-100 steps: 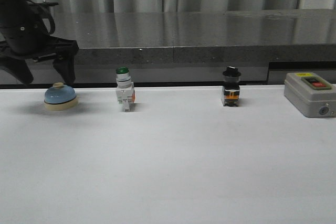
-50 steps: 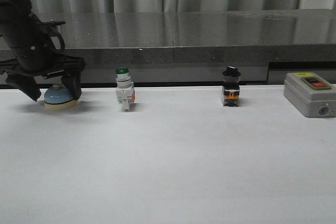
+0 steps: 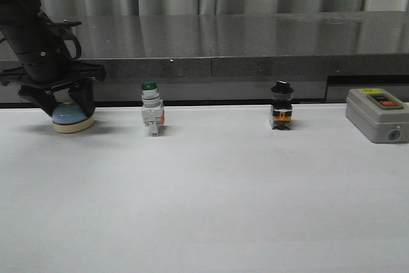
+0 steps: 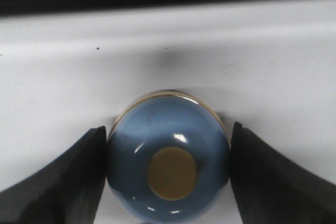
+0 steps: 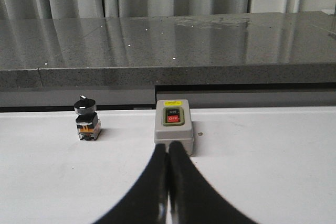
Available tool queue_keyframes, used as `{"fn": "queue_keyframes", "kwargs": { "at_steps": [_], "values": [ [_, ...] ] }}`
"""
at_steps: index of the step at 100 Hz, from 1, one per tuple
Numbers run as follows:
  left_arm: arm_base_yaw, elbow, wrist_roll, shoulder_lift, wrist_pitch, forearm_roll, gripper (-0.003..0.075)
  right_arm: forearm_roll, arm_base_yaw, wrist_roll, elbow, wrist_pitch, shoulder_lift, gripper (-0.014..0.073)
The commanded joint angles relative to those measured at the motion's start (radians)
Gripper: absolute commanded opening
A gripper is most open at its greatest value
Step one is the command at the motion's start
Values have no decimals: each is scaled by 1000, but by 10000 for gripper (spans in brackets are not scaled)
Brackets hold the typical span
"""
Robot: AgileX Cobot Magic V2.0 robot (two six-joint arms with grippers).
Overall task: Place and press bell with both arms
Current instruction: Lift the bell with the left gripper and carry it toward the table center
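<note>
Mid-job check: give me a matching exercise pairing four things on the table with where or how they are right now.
Things:
1. bell
2. green-capped switch
3. black-knobbed switch
4. grey on/off box

States:
A. far right of the table
B. between the left gripper fingers
C. ahead and to the left of the shut right gripper, left of the box
D. just right of the bell

Pairs: 1-B, 2-D, 3-C, 4-A
</note>
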Motion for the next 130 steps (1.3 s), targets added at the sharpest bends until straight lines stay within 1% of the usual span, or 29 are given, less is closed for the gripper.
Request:
{"fn": "queue_keyframes", "kwargs": {
  "at_steps": [1, 17, 36, 48, 61, 75, 87, 107, 130],
  "values": [
    [0, -44, 1, -73, -7, -13, 225, -5, -6, -3, -14, -84, -16, -60],
    [0, -91, 1, -111, 70, -13, 225, -5, -6, -3, -14, -84, -16, -60],
    [-2, -94, 1, -217, 79, -13, 225, -5, -6, -3, -14, -84, -16, -60],
    [-27, -94, 1, -293, 104, -13, 225, -5, -6, -3, -14, -84, -16, -60],
    [-90, -94, 1, -351, 137, -13, 225, -5, -6, -3, -14, -84, -16, -60],
    [-173, -94, 1, -380, 140, -10, 225, -5, -6, -3, -14, -84, -16, -60],
    [-254, -91, 1, -380, 160, -10, 225, -5, -6, -3, -14, -84, -16, -60],
    [-386, -89, 1, -380, 154, -4, 225, -5, -6, -3, -14, -84, -16, -60],
    [-493, -89, 1, -357, 158, 49, 225, -5, -6, -3, -14, -84, -16, -60]
  ]
}}
